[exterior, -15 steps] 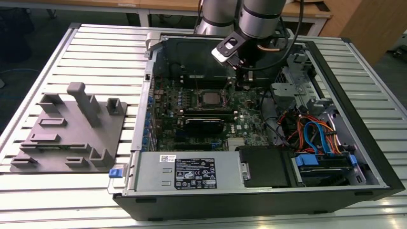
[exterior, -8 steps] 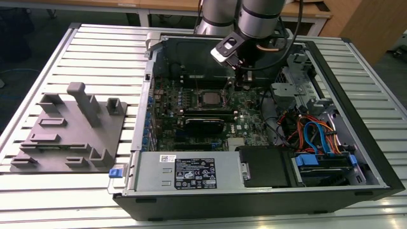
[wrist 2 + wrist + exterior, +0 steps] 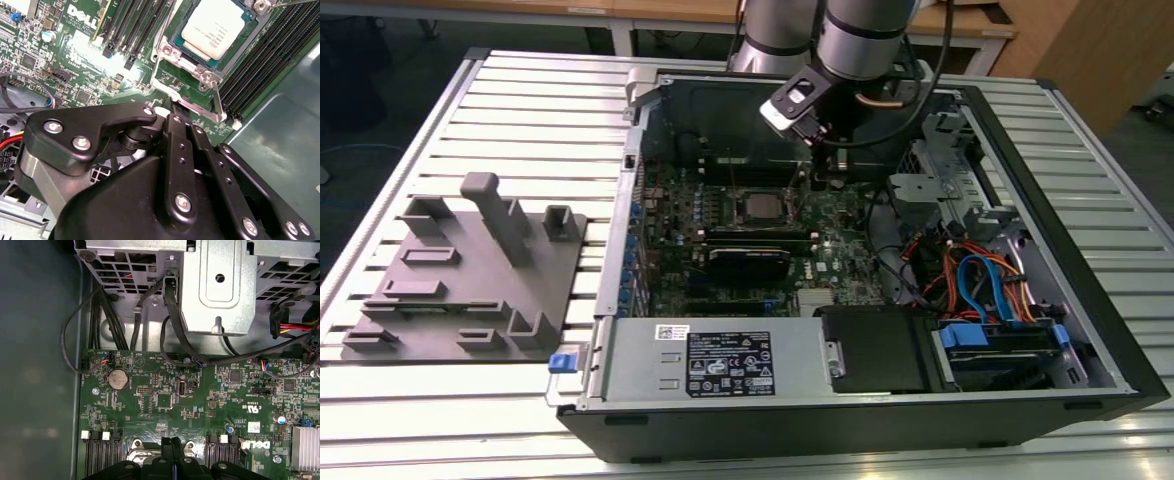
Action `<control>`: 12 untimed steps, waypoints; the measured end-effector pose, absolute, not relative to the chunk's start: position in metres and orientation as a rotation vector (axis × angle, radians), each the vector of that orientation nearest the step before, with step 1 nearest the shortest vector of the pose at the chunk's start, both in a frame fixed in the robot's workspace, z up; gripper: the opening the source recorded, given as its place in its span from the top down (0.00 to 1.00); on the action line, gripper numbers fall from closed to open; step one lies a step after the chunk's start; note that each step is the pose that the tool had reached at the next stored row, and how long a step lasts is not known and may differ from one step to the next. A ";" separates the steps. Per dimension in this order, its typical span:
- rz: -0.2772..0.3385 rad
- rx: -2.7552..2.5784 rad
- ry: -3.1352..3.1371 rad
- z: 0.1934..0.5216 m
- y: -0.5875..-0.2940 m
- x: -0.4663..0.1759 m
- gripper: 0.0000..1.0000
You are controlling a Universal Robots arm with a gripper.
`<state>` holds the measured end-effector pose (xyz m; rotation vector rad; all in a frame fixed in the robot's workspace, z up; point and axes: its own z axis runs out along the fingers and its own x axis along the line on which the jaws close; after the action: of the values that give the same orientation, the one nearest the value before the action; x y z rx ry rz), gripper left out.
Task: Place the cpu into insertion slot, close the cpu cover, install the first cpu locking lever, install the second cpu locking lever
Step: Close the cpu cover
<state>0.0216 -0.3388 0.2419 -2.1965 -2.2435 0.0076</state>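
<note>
The cpu (image 3: 216,27) lies flat in the insertion slot (image 3: 162,50), its dull silvery top showing. Around it the cpu cover (image 3: 186,75) lies down as a silvery frame. A thin metal locking lever (image 3: 218,102) runs along the frame's near edge and corner. My gripper (image 3: 174,106) is shut, and its tips sit right at that lever, beside the cover's edge. In the first wrist view the gripper (image 3: 172,441) has its fingers pressed together just above the board. In the exterior view the gripper (image 3: 819,180) hangs inside the case, to the exterior view's right of the cpu (image 3: 758,206).
The open computer case (image 3: 1067,150) lies on a slatted table. Long black memory slots (image 3: 270,55) flank the socket. A metal drive cage (image 3: 215,285) and black cables (image 3: 170,325) stand beyond the board. A silver power supply (image 3: 707,365) and a grey fixture block (image 3: 460,270) are nearby.
</note>
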 end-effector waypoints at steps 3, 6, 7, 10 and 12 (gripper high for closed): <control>0.008 -2.197 -2.244 0.242 -0.339 0.021 0.90; 0.008 -2.197 -2.243 0.242 -0.339 0.020 0.90; 0.008 -2.197 -2.243 0.242 -0.339 0.020 0.90; 0.008 -2.197 -2.244 0.242 -0.339 0.019 0.90; 0.008 -2.197 -2.244 0.242 -0.339 0.019 0.90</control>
<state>0.0187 -0.3388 0.2420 -2.1966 -2.2435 0.0076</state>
